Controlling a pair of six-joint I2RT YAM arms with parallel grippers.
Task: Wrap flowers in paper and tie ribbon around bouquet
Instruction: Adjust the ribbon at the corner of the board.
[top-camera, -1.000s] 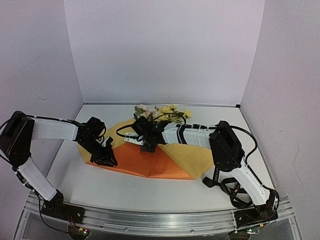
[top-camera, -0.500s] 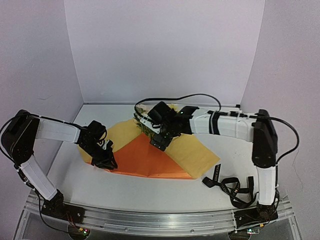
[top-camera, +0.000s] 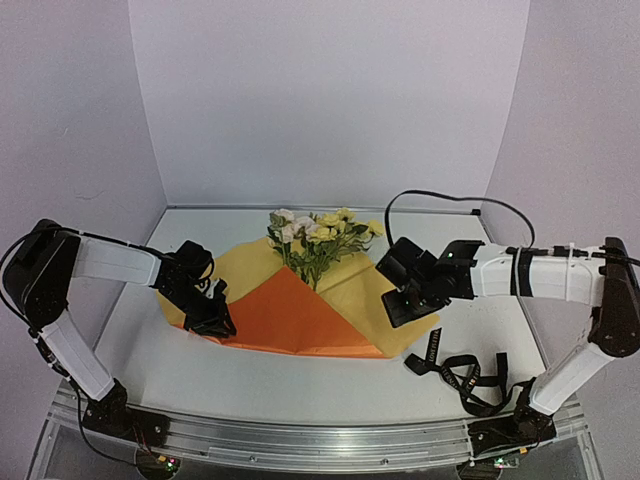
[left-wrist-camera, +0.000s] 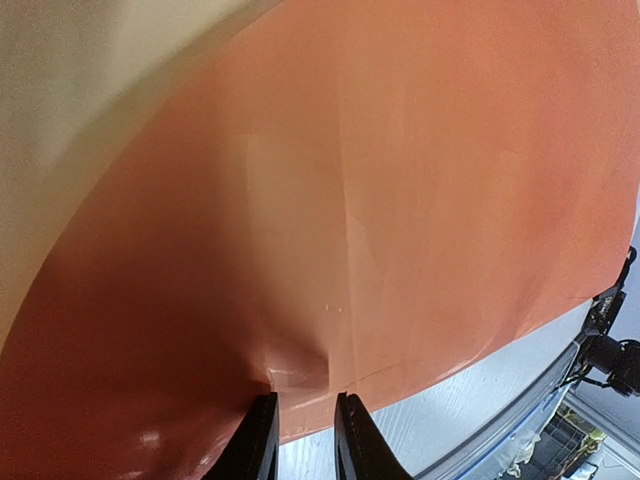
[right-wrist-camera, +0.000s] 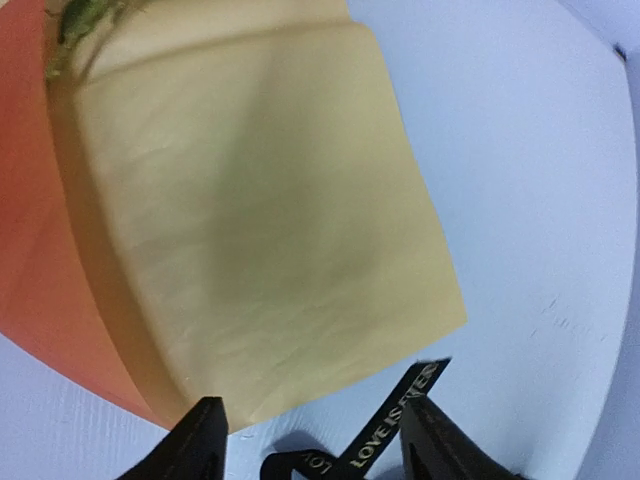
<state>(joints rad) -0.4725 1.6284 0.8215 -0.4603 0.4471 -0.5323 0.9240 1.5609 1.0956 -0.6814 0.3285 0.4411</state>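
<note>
- left claw (top-camera: 220, 325) resting open on the paper (top-camera: 290, 318), at its near-left edge by the orange fold
- right claw (top-camera: 410, 305) released, empty, hovering over the yellow right flap
- flowers (top-camera: 318, 232) lie at the sheet's far middle, stems meeting the orange flap's tip
- ribbon (top-camera: 455, 372) loose on the surface (top-camera: 300, 385), just off the paper's right corner
- handling, my read: paper thin, light, creases and slides, so pinch edges or corners; blooms fragile, so grip stems through the paper; ribbon limp, take an end
- count: 1 sheet, 1 bunch, 1 ribbon, 2 claws
</note>
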